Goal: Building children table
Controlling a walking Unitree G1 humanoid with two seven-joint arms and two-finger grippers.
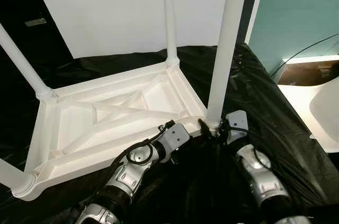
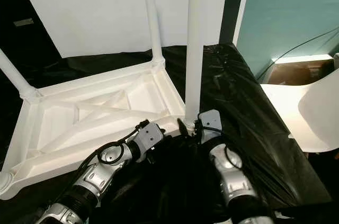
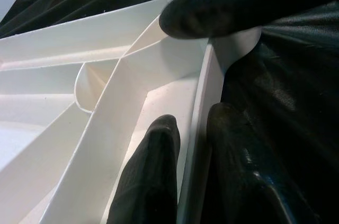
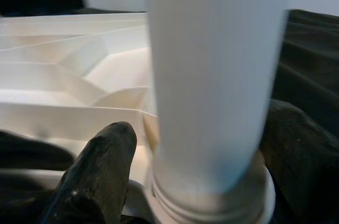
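Note:
An upturned white plastic table [image 1: 116, 110] lies on a black sheet, its ribbed underside up. Legs stand in its corners: a far one [image 1: 169, 17], one at the left [image 1: 21, 62], and a stub at the near left [image 1: 10, 176]. The near-right leg [image 1: 225, 44] stands upright in its socket. My right gripper [image 4: 206, 160] is open around this leg's base, one finger [image 4: 100, 171] on each side. My left gripper [image 3: 193, 166] is shut on the table's rim [image 3: 212, 75] just beside that corner, its fingers [image 3: 151, 171] straddling the edge.
The black sheet [image 1: 265, 91] covers the surface under the table and drops away at the right. A white panel [image 1: 116, 7] leans behind. A white rounded object [image 1: 326, 113] and a cable [image 1: 307, 49] are at the right, by a teal wall.

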